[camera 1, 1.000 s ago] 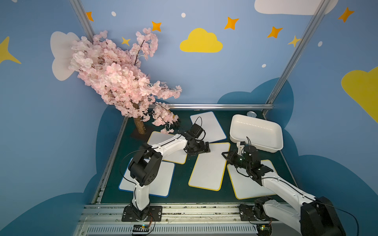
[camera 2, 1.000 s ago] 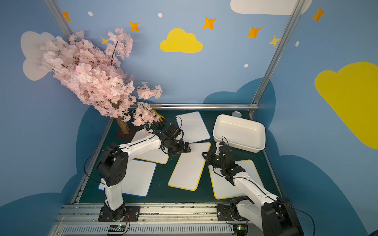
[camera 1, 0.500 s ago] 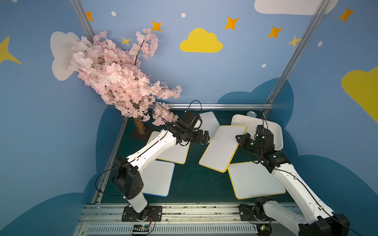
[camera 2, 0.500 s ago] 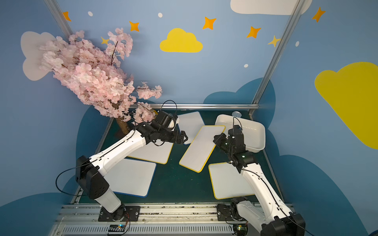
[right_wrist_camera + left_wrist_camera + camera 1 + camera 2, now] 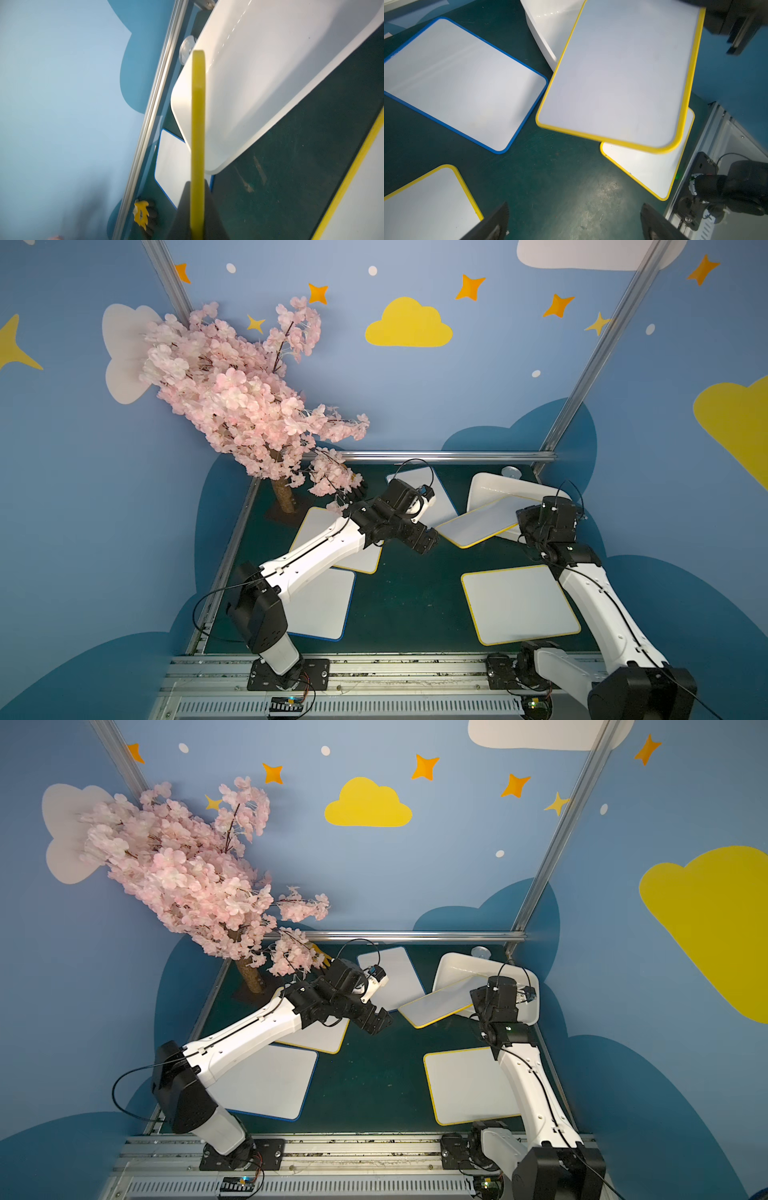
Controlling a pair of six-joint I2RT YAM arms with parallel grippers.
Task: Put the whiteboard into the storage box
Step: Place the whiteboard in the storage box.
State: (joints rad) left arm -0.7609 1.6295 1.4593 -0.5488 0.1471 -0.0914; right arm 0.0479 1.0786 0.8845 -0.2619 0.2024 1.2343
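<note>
Right gripper (image 5: 197,187) clamps whiteboard (image 5: 482,520); blue board (image 5: 463,83) beside box (image 5: 519,488)

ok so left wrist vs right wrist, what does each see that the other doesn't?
Left wrist only: the held yellow-framed whiteboard's full white face, the left gripper's open jaws with nothing between them, and another yellow-framed board lying by that gripper.
Right wrist only: the right gripper shut on that whiteboard, seen edge-on, the view into the storage box, and a small round can behind it by the rail.
Both: the whiteboard, the storage box, a blue-framed board flat on the green mat.
</note>
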